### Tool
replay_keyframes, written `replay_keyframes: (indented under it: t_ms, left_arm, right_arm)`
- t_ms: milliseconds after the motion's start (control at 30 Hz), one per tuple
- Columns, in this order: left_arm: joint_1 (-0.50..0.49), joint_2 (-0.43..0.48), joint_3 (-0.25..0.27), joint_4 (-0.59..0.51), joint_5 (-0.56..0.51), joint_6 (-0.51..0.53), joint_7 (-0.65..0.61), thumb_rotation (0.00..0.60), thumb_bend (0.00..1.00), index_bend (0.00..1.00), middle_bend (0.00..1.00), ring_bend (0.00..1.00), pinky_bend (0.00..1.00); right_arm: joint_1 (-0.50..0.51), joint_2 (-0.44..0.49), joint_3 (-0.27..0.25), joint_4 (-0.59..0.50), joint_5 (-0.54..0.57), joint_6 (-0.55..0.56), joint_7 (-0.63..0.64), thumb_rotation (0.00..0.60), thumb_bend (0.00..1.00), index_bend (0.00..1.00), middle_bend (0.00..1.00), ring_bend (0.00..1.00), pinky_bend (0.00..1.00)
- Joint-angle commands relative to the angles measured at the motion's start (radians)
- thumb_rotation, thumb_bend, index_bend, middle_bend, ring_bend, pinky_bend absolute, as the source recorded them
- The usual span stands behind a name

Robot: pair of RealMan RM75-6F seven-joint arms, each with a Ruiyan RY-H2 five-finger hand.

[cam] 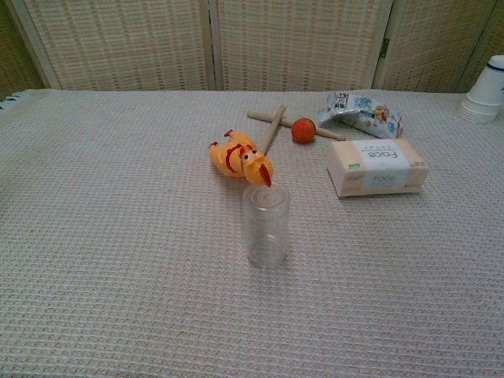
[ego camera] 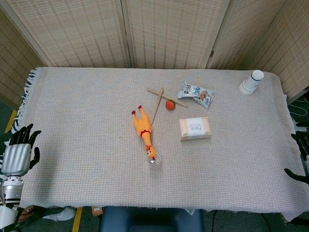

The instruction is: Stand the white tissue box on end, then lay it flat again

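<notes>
The white tissue box lay flat right of the table's middle, near a rubber chicken, while the left hand hung empty, fingers apart, and the right hand barely showed—I couldn't tell.

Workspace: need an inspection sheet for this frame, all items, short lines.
Surface: table under a woven cloth, fringed at the side edges.
Job's things: tissue box lies flat, label up, right of centre; nothing touches it.
Clutter: rubber chicken lying at centre, beak at a clear plastic cup that stands upright; two crossed wooden sticks; small orange ball against one stick; snack packet behind the box; stacked paper cups at the far right.
Hands: left hand off the table's left edge, holding nothing; right hand only partly in frame at the right edge, state unclear.
Cables: some seen off the table's right edge, near the right hand.
Surroundings: woven folding screens behind the table.
</notes>
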Motion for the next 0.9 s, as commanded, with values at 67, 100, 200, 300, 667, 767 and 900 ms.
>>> replay_keyframes:
  t_ms: [67,100,200,300,667,767,900]
  left_arm:
    - [-0.001,0.002,0.003,-0.005,-0.002,-0.007,0.004,0.6,0.63,0.18,0.0,0.0,0.12]
    - [-0.001,0.003,0.004,-0.008,-0.003,-0.009,0.004,0.6,0.63,0.18,0.0,0.0,0.12]
    - [-0.001,0.012,0.004,-0.025,-0.002,-0.015,-0.006,0.6,0.63,0.18,0.0,0.0,0.12]
    - [0.003,0.025,0.005,-0.043,0.009,-0.007,-0.021,0.6,0.63,0.18,0.0,0.0,0.12]
    - [0.017,0.076,0.012,-0.087,0.053,-0.004,-0.114,0.6,0.63,0.18,0.0,0.0,0.12]
    - [0.024,0.094,0.011,-0.096,0.05,-0.001,-0.134,0.6,0.63,0.18,0.0,0.0,0.12]
    - [0.029,0.108,0.01,-0.102,0.053,0.002,-0.156,0.6,0.63,0.18,0.0,0.0,0.12]
  right_arm:
    - [-0.002,-0.003,-0.001,0.007,-0.002,0.001,0.006,0.6,0.12,0.04,0.0,0.0,0.0]
    - [-0.002,-0.003,-0.002,0.008,-0.002,-0.001,0.005,0.6,0.12,0.04,0.0,0.0,0.0]
    - [-0.001,0.0,-0.006,-0.001,-0.003,-0.009,-0.001,0.6,0.12,0.04,0.0,0.0,0.0]
    - [0.007,0.006,-0.004,-0.023,0.002,-0.022,-0.009,0.6,0.12,0.04,0.0,0.0,0.0]
    - [0.329,0.063,0.077,-0.137,0.075,-0.482,0.006,0.6,0.12,0.02,0.0,0.0,0.0]
    - [0.421,0.005,0.11,-0.164,0.161,-0.596,-0.117,0.6,0.12,0.02,0.0,0.0,0.0]
    - [0.489,-0.073,0.129,-0.156,0.244,-0.658,-0.231,0.6,0.12,0.02,0.0,0.0,0.0]
